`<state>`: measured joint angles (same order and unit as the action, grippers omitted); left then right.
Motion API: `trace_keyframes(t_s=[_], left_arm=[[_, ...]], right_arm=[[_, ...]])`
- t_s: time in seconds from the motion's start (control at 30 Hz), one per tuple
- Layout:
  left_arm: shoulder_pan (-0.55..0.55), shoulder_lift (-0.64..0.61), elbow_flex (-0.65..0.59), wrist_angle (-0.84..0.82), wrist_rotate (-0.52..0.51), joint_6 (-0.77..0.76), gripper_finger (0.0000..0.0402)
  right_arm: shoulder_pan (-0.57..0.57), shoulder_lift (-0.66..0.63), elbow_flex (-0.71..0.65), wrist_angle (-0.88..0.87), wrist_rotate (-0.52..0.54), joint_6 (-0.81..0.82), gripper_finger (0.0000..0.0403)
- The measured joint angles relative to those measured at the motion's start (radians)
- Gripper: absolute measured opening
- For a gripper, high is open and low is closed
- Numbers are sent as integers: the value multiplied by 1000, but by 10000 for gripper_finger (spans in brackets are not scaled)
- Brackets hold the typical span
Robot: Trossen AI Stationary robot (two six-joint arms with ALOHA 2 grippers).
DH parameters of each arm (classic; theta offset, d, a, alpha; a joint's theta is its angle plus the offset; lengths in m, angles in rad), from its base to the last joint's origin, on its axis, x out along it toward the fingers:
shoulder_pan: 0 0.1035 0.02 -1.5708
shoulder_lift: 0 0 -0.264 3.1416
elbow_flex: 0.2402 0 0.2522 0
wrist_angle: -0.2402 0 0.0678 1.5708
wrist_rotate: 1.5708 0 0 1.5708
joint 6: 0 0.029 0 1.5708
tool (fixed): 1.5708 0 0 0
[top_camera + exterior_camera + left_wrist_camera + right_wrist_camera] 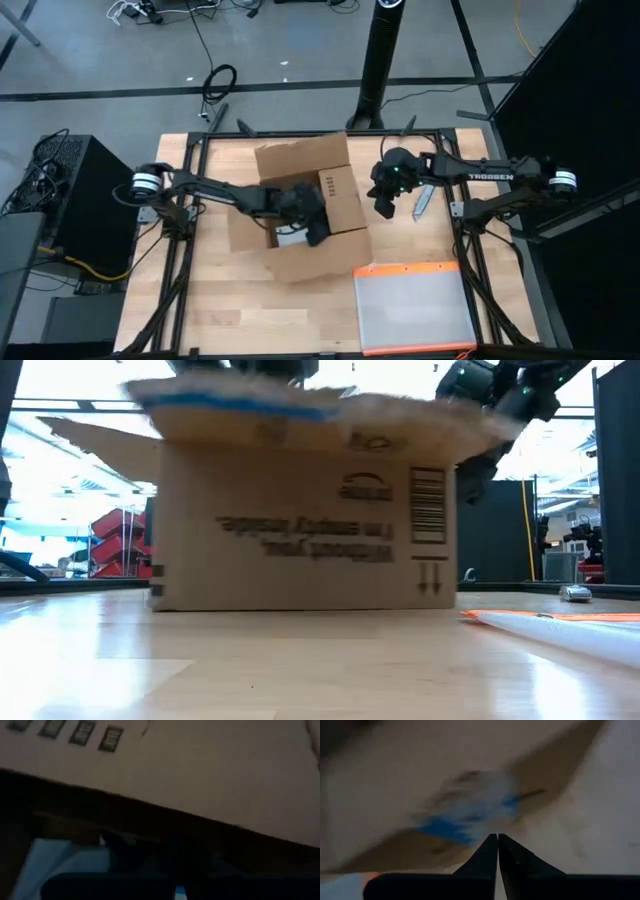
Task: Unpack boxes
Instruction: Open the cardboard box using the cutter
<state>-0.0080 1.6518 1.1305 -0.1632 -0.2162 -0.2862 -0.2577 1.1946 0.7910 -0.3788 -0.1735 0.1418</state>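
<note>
The brown cardboard box (345,215) stands on its base mid-table with three of its flaps spread open; the low view shows its printed side (300,530). My left gripper (315,232) reaches down into the box from the table's left, shut, well above a white item (65,865) on the box floor. My right gripper (497,839) is shut and hovers by the box's right side (385,208), pointing down at a slant toward a flap with a white-and-blue label (465,810). My left gripper is only just inside the box's opening, and I cannot tell whether its shut fingers touch the box wall. My right gripper is close to the labelled flap, but I cannot tell whether its fingertips touch it.
A flat clear pouch with an orange edge (415,308) lies at the table's near right. A small silvery object (423,200) lies right of my right gripper. Black frame rails (180,250) run along both table sides. Bare wood shows at the near left.
</note>
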Motion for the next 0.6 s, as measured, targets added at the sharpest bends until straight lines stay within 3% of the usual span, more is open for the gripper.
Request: trace_keyframes(t_s=[0.37,0.5,0.6], left_arm=[[44,58,150,211,-27,99,2],[90,83,153,253,-15,100,1],[106,113,152,261,-3,100,2]], right_arm=[[47,-9,-8,58,-96,54,0],[85,-5,9,121,-95,162,0],[106,-22,69,75,-89,215,0]])
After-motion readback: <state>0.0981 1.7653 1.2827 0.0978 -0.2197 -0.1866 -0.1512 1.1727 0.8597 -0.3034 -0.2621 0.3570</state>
